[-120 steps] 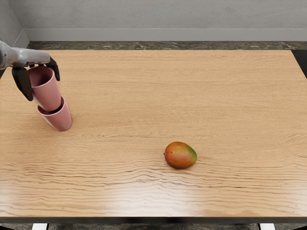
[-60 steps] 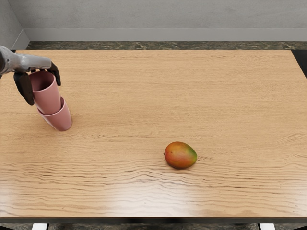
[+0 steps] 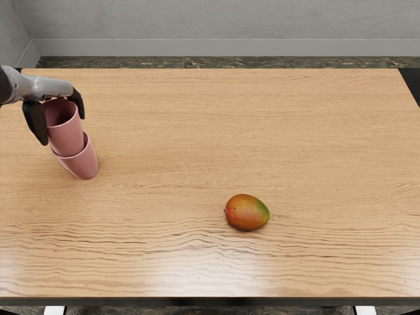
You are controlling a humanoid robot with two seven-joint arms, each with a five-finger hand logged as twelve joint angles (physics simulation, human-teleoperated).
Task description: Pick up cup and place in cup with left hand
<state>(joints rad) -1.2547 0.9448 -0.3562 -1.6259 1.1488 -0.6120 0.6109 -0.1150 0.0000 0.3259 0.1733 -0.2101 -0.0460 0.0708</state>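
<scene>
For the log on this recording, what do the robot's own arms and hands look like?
The left hand has a smooth, light grey back and black fingers. The visible end of the left arm is a darker grey, rounded section. I can't make out any cables or markings. The right arm and its hand are out of view.

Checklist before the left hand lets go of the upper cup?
1. Left hand gripping upper cup: ok, digits on both sides.
2. Upper cup's lower end inside lower cup: ok.
3. Upper cup fully seated: cannot tell, its base is hidden.
4. Lower cup on table: ok.
5. Mango apart from both cups: ok.
</scene>
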